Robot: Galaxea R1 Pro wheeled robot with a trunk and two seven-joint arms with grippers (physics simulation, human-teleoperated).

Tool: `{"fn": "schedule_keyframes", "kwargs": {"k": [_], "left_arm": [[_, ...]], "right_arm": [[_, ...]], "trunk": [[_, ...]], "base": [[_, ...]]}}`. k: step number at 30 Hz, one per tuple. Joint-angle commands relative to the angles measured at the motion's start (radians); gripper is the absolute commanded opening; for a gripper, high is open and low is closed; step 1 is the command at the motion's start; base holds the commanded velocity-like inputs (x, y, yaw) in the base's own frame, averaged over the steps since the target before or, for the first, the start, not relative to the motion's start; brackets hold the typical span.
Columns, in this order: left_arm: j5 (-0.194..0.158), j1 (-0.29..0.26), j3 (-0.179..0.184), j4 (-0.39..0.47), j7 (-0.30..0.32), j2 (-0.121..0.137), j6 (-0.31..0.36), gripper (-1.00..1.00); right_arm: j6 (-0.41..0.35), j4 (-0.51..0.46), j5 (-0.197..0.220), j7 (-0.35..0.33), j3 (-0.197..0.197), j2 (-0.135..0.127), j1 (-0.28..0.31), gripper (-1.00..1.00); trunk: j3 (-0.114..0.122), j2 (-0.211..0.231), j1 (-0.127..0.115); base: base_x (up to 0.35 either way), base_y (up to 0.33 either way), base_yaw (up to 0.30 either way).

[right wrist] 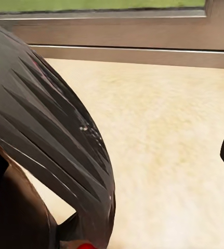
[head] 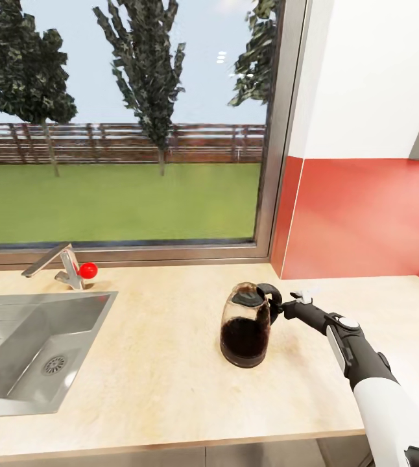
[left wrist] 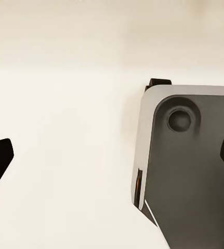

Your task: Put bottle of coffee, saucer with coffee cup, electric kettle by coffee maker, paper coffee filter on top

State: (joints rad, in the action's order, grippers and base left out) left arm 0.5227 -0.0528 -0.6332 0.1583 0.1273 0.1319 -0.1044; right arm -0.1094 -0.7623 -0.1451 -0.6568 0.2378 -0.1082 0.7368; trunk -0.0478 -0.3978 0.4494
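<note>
Reaching to the handle of the electric kettle (head: 246, 324), the right gripper (head: 292, 305) has its jaws beside it; whether they clasp it I cannot tell. The kettle stands upright on the counter (head: 157, 363), right of the sink (head: 34, 350). The left gripper (left wrist: 112, 150) is spread apart.

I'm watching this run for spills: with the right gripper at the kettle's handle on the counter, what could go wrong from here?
1. The right gripper sits at the handle of the electric kettle; whether it grips is unclear, so a sideways nudge might tip or slide the tall kettle.
2. The kettle looks dark inside, possibly filled; tilting could spill it.
3. The sink lies nearby; a long push risks its edge.
</note>
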Motion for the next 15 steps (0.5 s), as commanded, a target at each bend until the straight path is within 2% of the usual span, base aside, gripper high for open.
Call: {"fn": "schedule_keyframes", "kwargs": {"k": [1, 15], "left_arm": [[0.008, -0.001, -0.008, 0.000, 0.005, 0.000, -0.003, 1.00], [0.008, -0.001, -0.008, -0.063, 0.004, 0.007, -0.004, 1.00]], "right_arm": [[-0.006, -0.002, -0.007, -0.007, 0.005, 0.001, 0.001, 1.00], [-0.006, -0.002, -0.006, -0.007, 0.005, 0.001, 0.001, 1.00]], "trunk": [[-0.002, -0.002, 0.001], [-0.002, -0.002, 0.001]], "base": [[0.003, 0.002, 0.000], [0.004, 0.003, 0.000]]}}
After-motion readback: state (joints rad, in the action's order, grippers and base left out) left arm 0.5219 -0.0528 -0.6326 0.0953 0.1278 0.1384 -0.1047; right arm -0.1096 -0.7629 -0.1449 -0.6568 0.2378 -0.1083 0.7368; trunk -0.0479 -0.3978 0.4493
